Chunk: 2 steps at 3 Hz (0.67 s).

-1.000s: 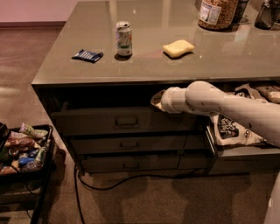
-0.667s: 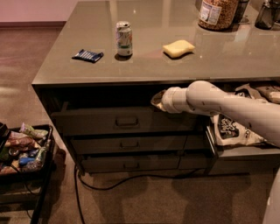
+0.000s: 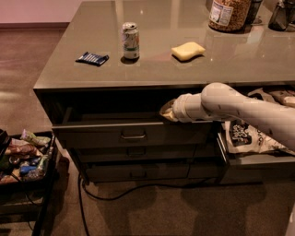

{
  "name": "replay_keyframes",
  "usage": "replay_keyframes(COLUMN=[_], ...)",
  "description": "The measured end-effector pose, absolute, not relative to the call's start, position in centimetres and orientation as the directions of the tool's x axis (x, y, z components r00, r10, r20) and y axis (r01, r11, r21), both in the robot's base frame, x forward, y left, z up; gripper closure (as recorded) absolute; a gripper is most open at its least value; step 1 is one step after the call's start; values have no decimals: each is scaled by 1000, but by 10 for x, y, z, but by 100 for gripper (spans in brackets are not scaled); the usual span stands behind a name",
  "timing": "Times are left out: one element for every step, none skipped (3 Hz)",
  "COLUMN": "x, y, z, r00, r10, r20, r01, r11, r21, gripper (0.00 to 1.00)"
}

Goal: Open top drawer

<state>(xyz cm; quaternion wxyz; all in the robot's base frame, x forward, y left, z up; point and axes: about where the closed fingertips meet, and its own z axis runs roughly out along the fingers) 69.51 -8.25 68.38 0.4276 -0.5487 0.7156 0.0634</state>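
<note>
In the one camera view, a broad grey-green countertop (image 3: 184, 69) fills the upper half of the frame, glossy enough to catch pale reflections. On it a drinks can (image 3: 130, 40) stands upright at upper centre. A small blue packet (image 3: 92, 58) lies flat to its left and a yellow sponge (image 3: 188, 50) to its right, each apart from the can. A labelled jar (image 3: 229, 13) sits at the top right edge, cut off by the frame.

My arm (image 3: 239, 108) comes in from the right edge, pale and tubular. My gripper (image 3: 166, 111) is at centre frame, tucked under the counter's lip just above the top drawer (image 3: 101, 134). Whether the gripper is open or closed I cannot tell, as my wrist hides it.

The top drawer lies below the counter, left of centre. Its front stands forward of the two lower drawers (image 3: 106, 162), with a dark gap above it. Its small pull handle (image 3: 133, 136) is at mid-front, below and left of my gripper.

At right, a narrower drawer (image 3: 258, 160) stands pulled out, with snack bags (image 3: 244, 136) in it.

The brown floor (image 3: 152, 212) spreads across the bottom, and a dark cable (image 3: 120, 192) trails over it under the cabinet. A black cart (image 3: 27, 184) of bright packets stands at lower left. A pale wall (image 3: 37, 10) shows at upper left.
</note>
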Motion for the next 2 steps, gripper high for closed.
replay_keyframes(x=[673,646], y=[-79,-77], z=[685,688], r00=[-39,-51], r10=[-730,-734], r20=[-682,-677], r01=[-876,-904], r11=[353,323], r21=[-328,-281], gripper=[100,100])
